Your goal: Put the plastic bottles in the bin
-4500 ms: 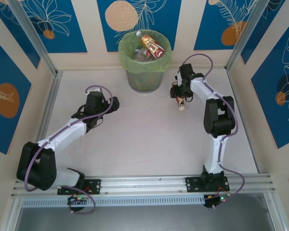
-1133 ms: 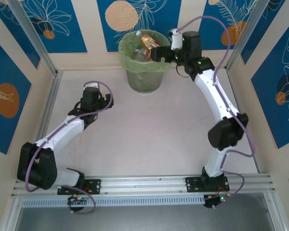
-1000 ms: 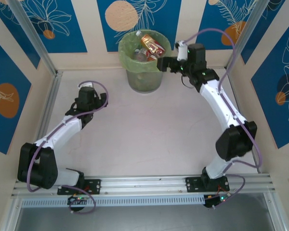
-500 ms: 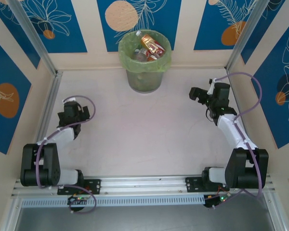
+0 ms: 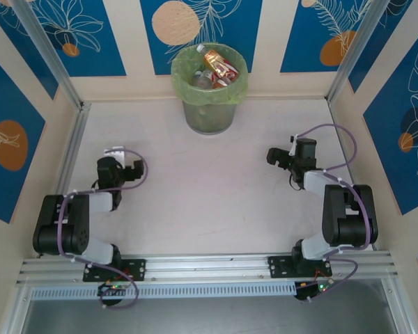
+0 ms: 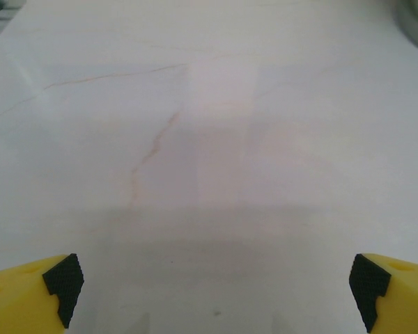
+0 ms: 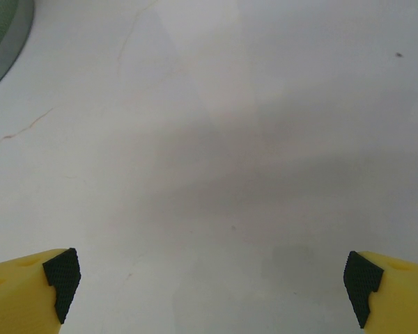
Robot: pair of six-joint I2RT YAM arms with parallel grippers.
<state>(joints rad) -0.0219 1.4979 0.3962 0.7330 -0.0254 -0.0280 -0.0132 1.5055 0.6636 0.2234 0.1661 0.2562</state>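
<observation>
Left gripper [image 6: 216, 285] & right gripper [image 7: 210, 278] are held wide open, empty, so risk is low unless bottles [image 5: 219, 67] heaped in far bin [image 5: 209, 115] are spilled by a knock.

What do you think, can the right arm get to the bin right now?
Probably yes. The right tool is open and holding nothing, and bare table lies between it and the bin, with nothing in the way. The arm is folded near its base, so it would need to stretch out.
</observation>
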